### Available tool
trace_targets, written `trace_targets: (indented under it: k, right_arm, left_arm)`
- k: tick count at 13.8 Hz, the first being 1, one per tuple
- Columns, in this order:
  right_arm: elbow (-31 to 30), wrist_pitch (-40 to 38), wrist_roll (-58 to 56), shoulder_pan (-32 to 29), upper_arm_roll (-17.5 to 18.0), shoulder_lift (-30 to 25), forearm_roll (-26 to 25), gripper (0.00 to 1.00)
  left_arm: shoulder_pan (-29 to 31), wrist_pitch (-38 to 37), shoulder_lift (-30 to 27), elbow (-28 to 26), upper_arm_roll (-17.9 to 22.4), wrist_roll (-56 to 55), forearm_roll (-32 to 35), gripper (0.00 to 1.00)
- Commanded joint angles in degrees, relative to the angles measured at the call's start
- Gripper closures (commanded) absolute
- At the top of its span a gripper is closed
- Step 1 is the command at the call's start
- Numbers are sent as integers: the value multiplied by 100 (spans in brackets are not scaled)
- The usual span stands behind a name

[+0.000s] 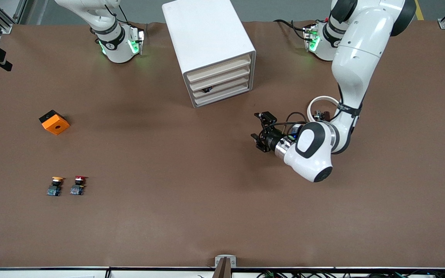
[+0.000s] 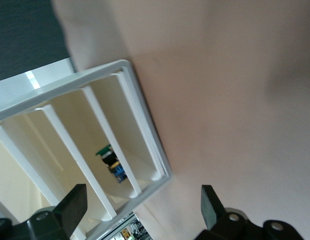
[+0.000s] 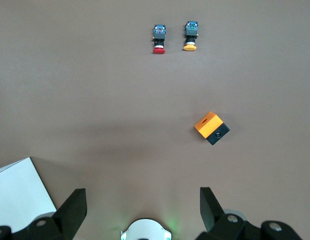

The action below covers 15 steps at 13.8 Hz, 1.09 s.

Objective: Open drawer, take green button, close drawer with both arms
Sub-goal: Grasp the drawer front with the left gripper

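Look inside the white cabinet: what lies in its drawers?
In the cabinet, the third drawer from the top holds one green-capped button. The other drawers look empty.

No text, label, brand or number can be read anywhere. The left arm (image 1: 352, 69) carries a dark band (image 1: 349, 109) with small print near its wrist, but the letters are too small to make out.

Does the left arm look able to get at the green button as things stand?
Probably not yet. The green button lies inside an open-fronted drawer of the cabinet; the left gripper, fingers open, faces the cabinet with bare table between, so the arm must come closer first.
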Motion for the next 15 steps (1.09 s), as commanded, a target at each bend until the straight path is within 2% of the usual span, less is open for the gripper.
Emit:
trace_targets:
  k: [1, 5, 11, 15]
  right_arm:
    - [-85, -17, -70, -31, -3, -119, 59, 0]
    - [-85, -17, -70, -22, -3, -119, 59, 0]
    - [-85, -17, -70, -31, -3, -110, 59, 0]
    - [-85, -8, -70, -22, -3, -110, 59, 0]
  left_arm:
    - [-93, -522, 220, 156, 28, -464, -312, 0]
    - [-373, -1005, 579, 112, 37, -983, -348, 0]
    - [-725, -1480, 685, -99, 37, -1001, -296, 0]
    - [-998, -1508, 773, -108, 54, -1001, -269, 0]
